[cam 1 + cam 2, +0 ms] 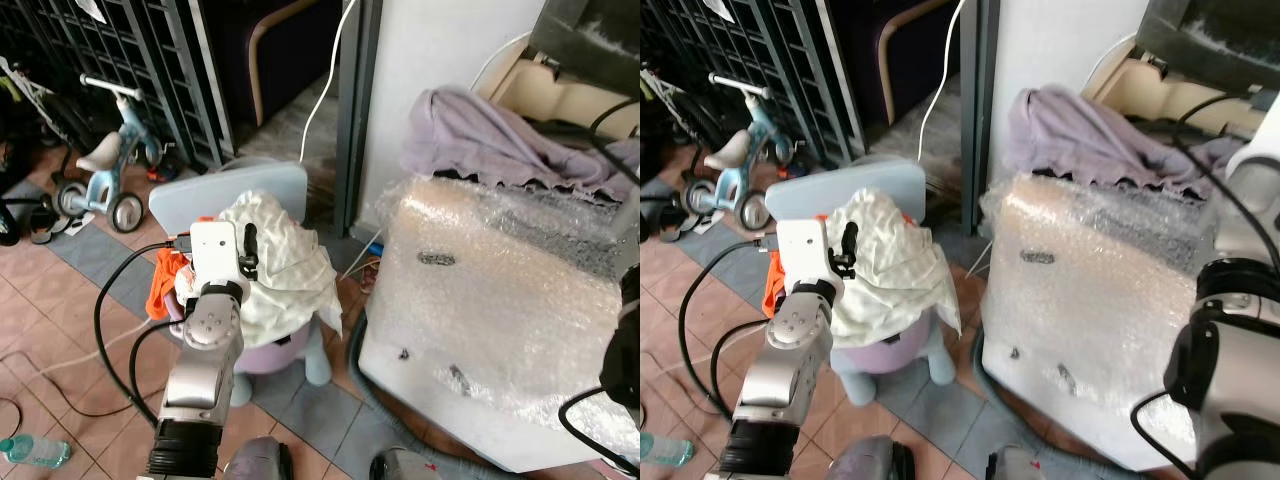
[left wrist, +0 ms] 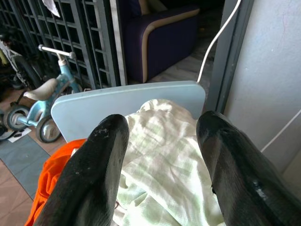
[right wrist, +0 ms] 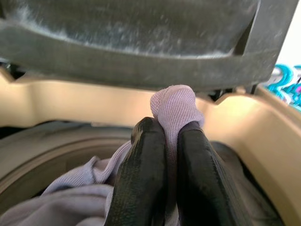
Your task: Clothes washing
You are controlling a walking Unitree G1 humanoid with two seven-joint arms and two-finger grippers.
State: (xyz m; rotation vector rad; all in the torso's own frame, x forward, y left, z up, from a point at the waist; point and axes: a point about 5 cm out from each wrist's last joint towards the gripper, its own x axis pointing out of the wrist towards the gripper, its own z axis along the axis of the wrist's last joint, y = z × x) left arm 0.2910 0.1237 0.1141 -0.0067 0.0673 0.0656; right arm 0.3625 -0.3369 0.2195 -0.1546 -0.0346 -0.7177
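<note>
Tiled floor; washer (image 1: 490,330) in bubble wrap; right hand (image 3: 170,141) pinches purple cloth (image 3: 175,106) over drum; left hand (image 2: 162,146) wide open, holding nothing, above white cloth (image 2: 164,160) on chair (image 1: 230,195).

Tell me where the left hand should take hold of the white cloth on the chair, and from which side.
Pinch the bunched top fold of the white cloth, probably coming down from above. It is heaped on the blue chair, its raised crown clear of the backrest behind and the orange cloth at its left. The open left hand hangs just above that crown.
</note>
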